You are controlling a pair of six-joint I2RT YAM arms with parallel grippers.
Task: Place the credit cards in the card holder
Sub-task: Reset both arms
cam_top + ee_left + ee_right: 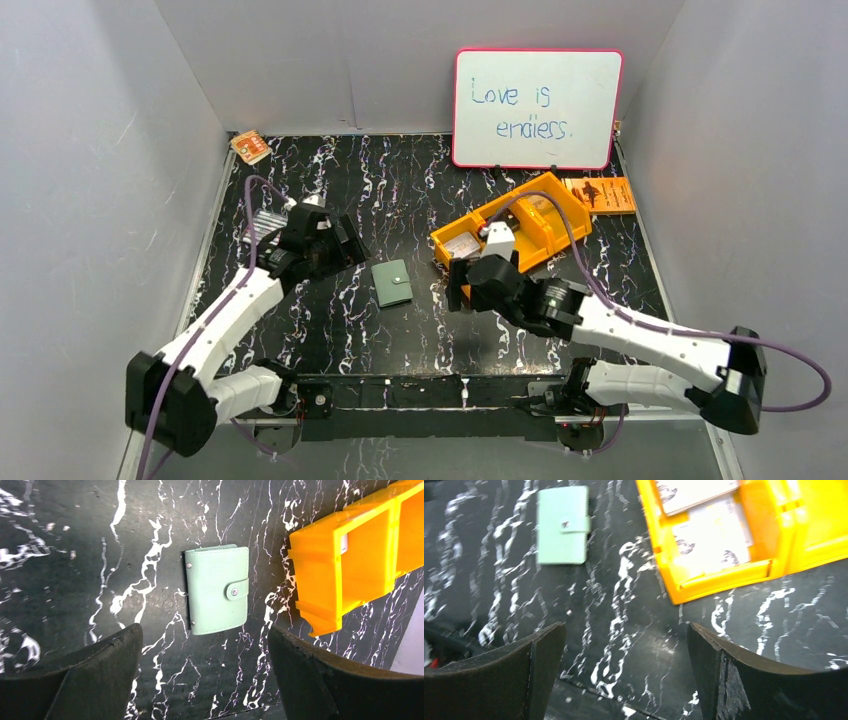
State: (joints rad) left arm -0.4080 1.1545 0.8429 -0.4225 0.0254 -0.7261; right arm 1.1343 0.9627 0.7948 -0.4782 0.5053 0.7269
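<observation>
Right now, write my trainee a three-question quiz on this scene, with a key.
1. Fill in: the left gripper and the right gripper both stand ___, holding nothing.
2. True or false: the card holder lies unfolded.
3. The credit cards are: A) in the orange tray; B) in the card holder; C) in the right gripper.
Key: 1 open; 2 false; 3 A.

Black marble-look table (400,180) w/ white veins, grey walls (90,200) around. Pink-framed whiteboard (537,108) stands at back, reads "Love is endless." Orange compartment tray (553,238) sits rt of centre, angled. Orange booklet (600,194) w/ black pic just behind it. Small orange patterned packet (250,146) in back-left corner.
</observation>
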